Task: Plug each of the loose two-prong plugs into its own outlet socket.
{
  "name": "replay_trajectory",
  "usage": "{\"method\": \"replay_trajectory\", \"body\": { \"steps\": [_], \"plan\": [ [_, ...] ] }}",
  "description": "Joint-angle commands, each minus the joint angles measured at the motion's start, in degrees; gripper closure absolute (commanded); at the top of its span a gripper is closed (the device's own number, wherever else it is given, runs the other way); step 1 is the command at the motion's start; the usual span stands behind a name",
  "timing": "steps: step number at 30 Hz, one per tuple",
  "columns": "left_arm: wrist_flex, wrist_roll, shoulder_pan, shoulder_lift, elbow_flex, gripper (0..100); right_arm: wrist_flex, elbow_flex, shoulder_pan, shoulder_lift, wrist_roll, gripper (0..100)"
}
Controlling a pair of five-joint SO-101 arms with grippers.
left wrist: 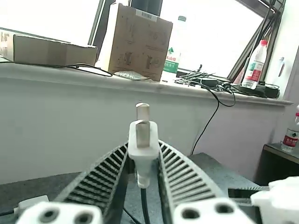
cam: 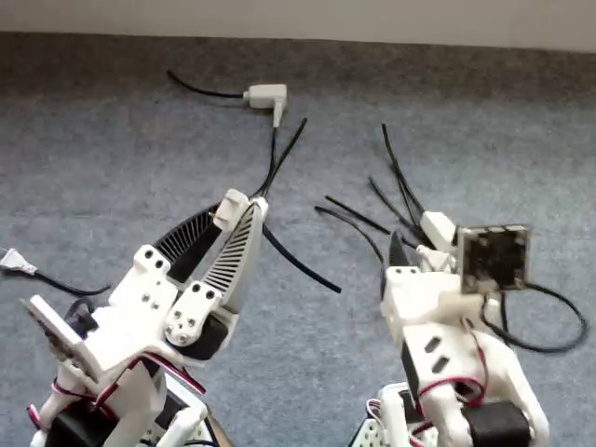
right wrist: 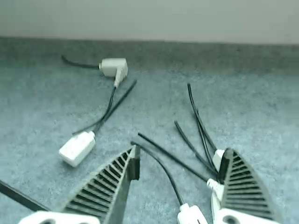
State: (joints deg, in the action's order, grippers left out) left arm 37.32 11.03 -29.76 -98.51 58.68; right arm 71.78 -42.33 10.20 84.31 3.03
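Observation:
My left gripper [left wrist: 142, 161] is shut on a white two-prong plug [left wrist: 141, 140] and holds it off the carpet, prongs pointing away from the wrist. The same plug [cam: 230, 209] sits at that gripper's tip in the high view, its black cable trailing down. My right gripper [right wrist: 180, 163] is open, well above the carpet, with a black cable running between its fingers. A white connector [right wrist: 216, 158] lies against one finger, and a white plug [right wrist: 190, 215] lies closer to the wrist. Farther off lie a white block [right wrist: 77, 148] on a cable and a white angled connector [cam: 265, 95].
Grey carpet [cam: 112, 158] covers the table up to a pale wall at the back. Several loose black cables [cam: 396, 186] fan out ahead of the right gripper. Another white plug [cam: 14, 261] lies at the far left edge. A windowsill with boxes and bottles [left wrist: 135, 42] rises behind.

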Motion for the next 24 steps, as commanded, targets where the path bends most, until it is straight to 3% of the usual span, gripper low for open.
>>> {"method": "replay_trajectory", "body": {
  "steps": [1,10,15,18,24],
  "plan": [
    [-2.20,-2.99,-1.10,-1.80,1.98,99,-0.66,13.41,-0.04,0.22,-0.35,72.4],
    [-10.90,-3.34,-2.15,-1.89,11.38,99,-1.10,35.56,0.31,0.22,2.64,72.4],
    [-15.03,-6.07,-10.33,-2.15,15.87,99,-7.08,37.67,1.80,0.22,16.53,78.6],
    [-15.47,-8.35,-16.40,-2.33,16.13,99,-9.45,37.23,1.80,-0.04,17.49,88.0],
    [-15.47,-12.84,-22.11,-2.33,16.40,99,-9.98,37.23,3.38,-0.13,20.40,89.3]
  ]
}}
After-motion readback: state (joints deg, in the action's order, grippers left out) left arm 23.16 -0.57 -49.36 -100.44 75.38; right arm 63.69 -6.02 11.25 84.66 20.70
